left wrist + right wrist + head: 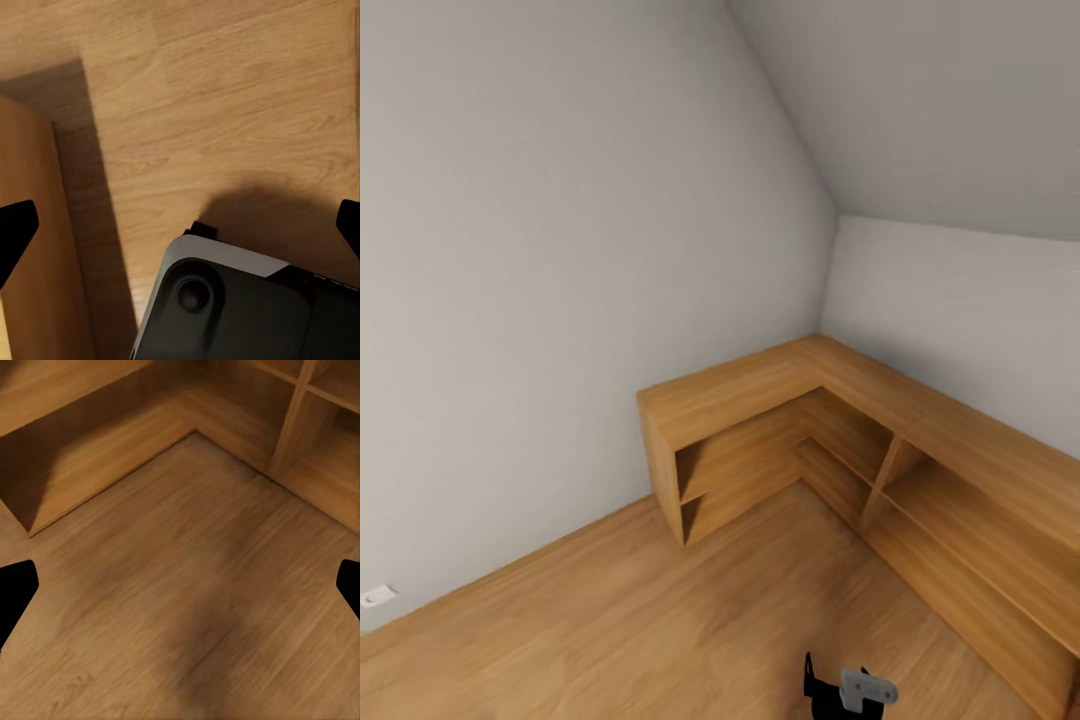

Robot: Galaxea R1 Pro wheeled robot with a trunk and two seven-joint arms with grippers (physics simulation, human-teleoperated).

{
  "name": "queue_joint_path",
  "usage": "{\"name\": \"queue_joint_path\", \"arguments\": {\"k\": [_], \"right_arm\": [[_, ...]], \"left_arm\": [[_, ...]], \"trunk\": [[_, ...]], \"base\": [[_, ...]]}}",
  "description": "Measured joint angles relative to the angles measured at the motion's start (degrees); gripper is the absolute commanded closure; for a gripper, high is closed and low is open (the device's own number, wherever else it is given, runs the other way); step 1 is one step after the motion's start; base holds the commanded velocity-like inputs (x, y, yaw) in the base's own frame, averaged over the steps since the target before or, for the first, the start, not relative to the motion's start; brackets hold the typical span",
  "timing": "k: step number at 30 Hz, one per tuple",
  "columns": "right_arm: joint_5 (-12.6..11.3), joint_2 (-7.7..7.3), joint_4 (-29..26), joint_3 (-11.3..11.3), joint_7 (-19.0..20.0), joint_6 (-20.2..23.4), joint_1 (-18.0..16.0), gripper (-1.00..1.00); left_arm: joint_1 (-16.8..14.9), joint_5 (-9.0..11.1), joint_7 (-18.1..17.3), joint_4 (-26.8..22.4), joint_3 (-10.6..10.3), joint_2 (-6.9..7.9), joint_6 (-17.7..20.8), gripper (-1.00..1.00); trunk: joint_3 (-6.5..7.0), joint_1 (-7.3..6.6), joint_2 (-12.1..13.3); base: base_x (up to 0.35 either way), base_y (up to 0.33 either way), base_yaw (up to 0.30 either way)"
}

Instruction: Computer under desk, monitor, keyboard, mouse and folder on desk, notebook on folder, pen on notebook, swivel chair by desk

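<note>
Corner of L-shaped wooden shelf unit (800, 420) on wood floor (610, 620); both claws wide, holding nothing (progress unjudgeable, robot apparently in transit).

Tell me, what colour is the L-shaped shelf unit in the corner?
Light warm wood-brown, like the floor; the shelf unit shows best in the head view.

Light-brown wood-grain shelving (880, 400) and floor (640, 620), pale grey walls (560, 250), a white wall outlet (377, 597).

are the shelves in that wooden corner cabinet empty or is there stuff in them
Empty, as far as shown. In the head view the L-shaped wooden cabinet has open compartments with only bare boards inside; the right wrist view shows the same bare shelves.
</note>
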Motion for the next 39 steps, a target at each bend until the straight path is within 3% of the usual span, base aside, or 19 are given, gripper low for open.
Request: {"name": "queue_joint_path", "arguments": {"k": [25, 39], "right_arm": [[0.07, -0.14, 0.07, 0.00, 0.95, 0.00, 0.02, -1.00], [1.82, -0.18, 0.10, 0.00, 2.50, -0.01, 0.15, -1.00]], "left_arm": [[0.00, 0.00, 0.00, 0.00, 0.01, 0.01, 0.00, -1.00], [0.00, 0.06, -0.02, 0.01, 0.08, 0.01, 0.00, -1.00]], "trunk": [[0.00, 0.01, 0.00], [0.00, 0.02, 0.01]], "base": [[0.273, 0.193, -0.296], [0.203, 0.179, -0.299]]}}
